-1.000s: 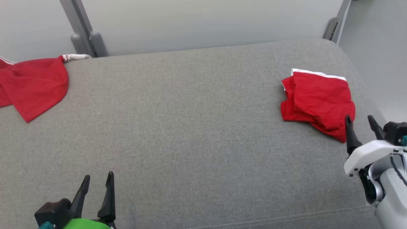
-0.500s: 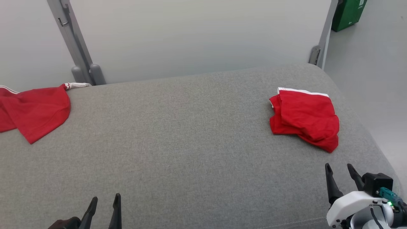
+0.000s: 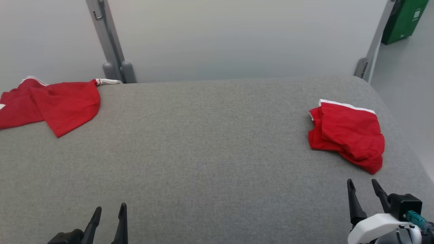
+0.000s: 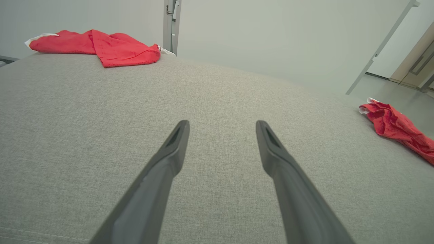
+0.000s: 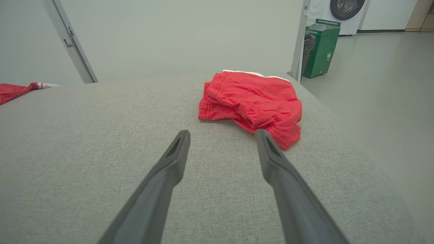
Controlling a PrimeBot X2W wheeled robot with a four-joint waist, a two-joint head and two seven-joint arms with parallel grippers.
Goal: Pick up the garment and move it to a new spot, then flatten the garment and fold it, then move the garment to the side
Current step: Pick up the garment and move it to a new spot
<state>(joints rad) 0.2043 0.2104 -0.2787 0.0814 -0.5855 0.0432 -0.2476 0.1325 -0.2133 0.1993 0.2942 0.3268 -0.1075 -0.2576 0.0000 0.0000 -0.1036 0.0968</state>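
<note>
Head view: left gripper (image 3: 111, 206), right gripper (image 3: 361, 182) wide; folded garment (image 3: 349, 135) right, red cloth (image 3: 61, 105) left.

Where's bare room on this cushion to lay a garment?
The middle of the grey cushion is bare, from the loose red garment far left to the folded red garment at right, down to the left hand. Tighter by the right hand, near the folded one.

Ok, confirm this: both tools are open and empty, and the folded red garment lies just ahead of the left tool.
Not quite. The folded red garment lies just ahead of the right tool, not the left tool, as the head view shows. Both tools are open and empty, as you said.
</note>
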